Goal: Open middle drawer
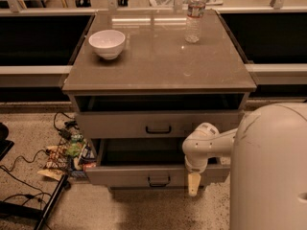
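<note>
Well, the middle drawer (pixel 120 175), lower centre of frame, already stands pulled well out with its inside showing, so the opening looks done or nearly so. The hand (pixel 193 184) hangs pointing down by the right end of its front; wide or narrow, I cannot tell. Count: two drawers open, the taller top drawer (pixel 120 124) just above, plus one white bowl (pixel 107 43) and one water bottle (pixel 194 13) on the worktop (pixel 158 66).

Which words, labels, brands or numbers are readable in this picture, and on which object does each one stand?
No text is readable.
Water bottle label: too blurred to read.
Clutter on the floor: print too small to read.
Gripper, hanging before the middle drawer: no text.
</note>
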`<state>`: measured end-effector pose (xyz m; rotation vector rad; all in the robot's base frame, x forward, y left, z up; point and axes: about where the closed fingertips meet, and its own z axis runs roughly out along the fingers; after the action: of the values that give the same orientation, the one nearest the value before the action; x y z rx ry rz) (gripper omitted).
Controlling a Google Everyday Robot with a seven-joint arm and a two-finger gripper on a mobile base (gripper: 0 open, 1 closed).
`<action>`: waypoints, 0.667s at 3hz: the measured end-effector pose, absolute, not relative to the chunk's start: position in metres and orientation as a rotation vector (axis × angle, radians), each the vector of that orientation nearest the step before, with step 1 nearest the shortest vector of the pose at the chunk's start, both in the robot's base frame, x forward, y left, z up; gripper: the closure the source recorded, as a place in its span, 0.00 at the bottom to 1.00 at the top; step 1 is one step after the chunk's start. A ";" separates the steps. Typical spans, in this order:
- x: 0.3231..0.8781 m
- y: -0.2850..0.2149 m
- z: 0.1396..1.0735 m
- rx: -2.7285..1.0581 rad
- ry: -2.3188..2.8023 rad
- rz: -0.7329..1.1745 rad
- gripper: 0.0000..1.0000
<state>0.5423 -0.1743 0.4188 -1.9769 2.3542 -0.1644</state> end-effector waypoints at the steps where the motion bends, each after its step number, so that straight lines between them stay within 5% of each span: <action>1: 0.516 -0.177 0.412 -1.968 2.429 -0.125 0.18; 2: 0.505 -0.178 0.412 -1.961 2.458 -0.108 0.42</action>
<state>0.5053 -0.1785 0.4123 -1.9607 2.4584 -0.1081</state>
